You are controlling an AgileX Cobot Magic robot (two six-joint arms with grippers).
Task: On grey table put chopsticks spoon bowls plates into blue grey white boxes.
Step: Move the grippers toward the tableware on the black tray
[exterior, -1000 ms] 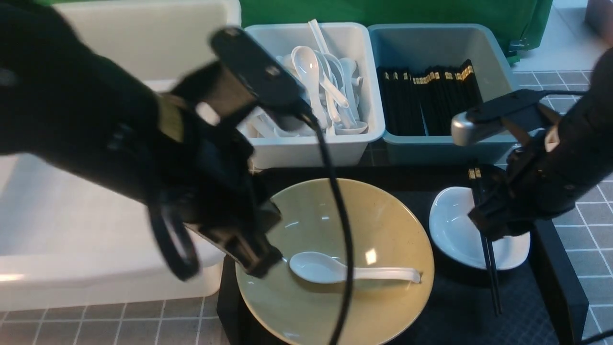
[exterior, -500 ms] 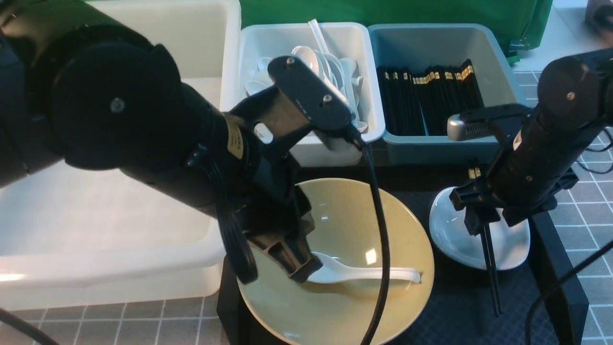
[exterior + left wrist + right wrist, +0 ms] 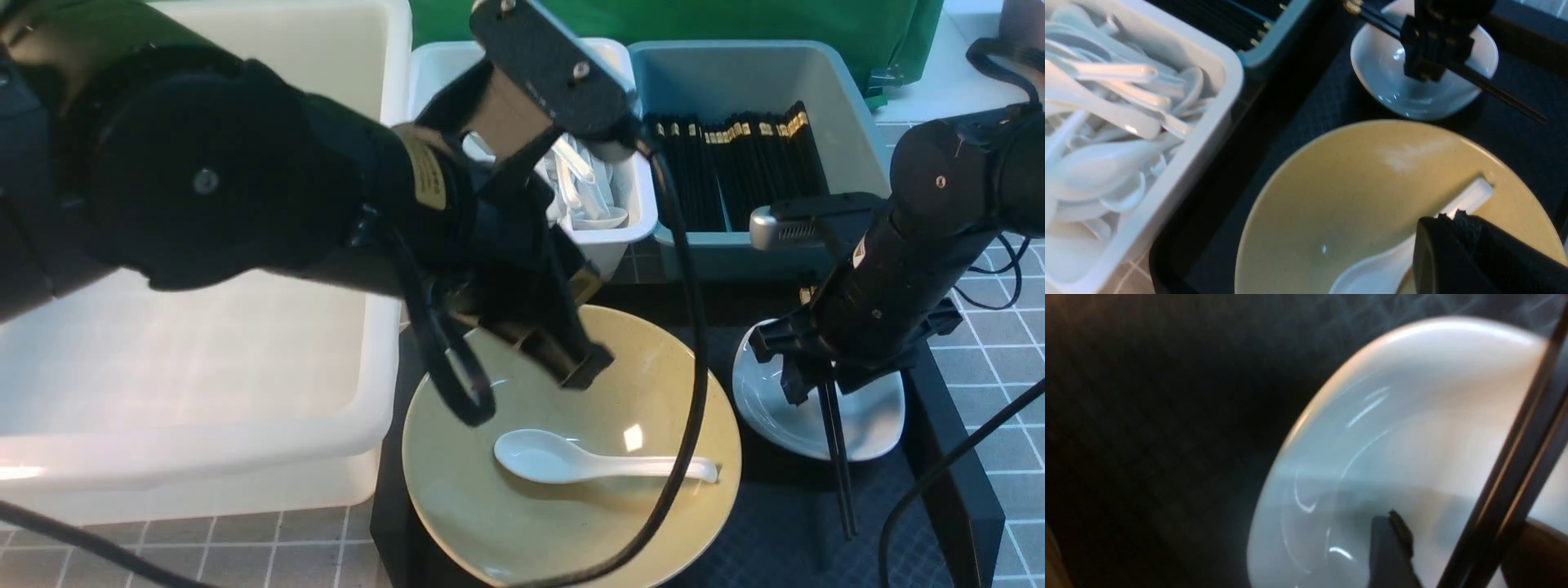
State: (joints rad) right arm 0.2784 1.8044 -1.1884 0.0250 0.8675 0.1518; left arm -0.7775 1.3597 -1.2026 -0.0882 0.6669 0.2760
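Chopsticks (image 3: 837, 457) lie across the small white dish (image 3: 873, 416) on the black tray (image 3: 784, 523). They are long, thin and black. The right claw (image 3: 816, 384) is down over the dish, and the sticks run between its two fingers.

Next to the dish sits the big yellow bowl (image 3: 490, 506). The shiny white spoon (image 3: 571, 465) lies inside it, with its scoop toward the robot's left. The left claw (image 3: 584, 371) is over the far side of the bowl, apart from the spoon. It is pinched tight and has nothing in it.

Behind the tray stand the blue box (image 3: 735, 65), full of black sticks, and the grey-white box (image 3: 612, 245), full of white spoons. The big white box (image 3: 204, 457) sits on the left of the grey table (image 3: 1004, 392).

From the left wrist, the spoon (image 3: 1372, 273) rests in the bowl (image 3: 1351, 196) and the left claw (image 3: 1447, 228) covers part of it. Farther off, the right claw (image 3: 1425, 69) stands in the dish (image 3: 1388, 77). The chopsticks (image 3: 1506, 92) pass through it, and gold bands show at one end.

From the right wrist, the picture is blurry. The chopsticks (image 3: 1506, 490) cross the white dish (image 3: 1372, 437). One finger (image 3: 1388, 555) of the right claw (image 3: 1461, 555) stands clear of the sticks, so the claw is spread apart and not squeezing them.
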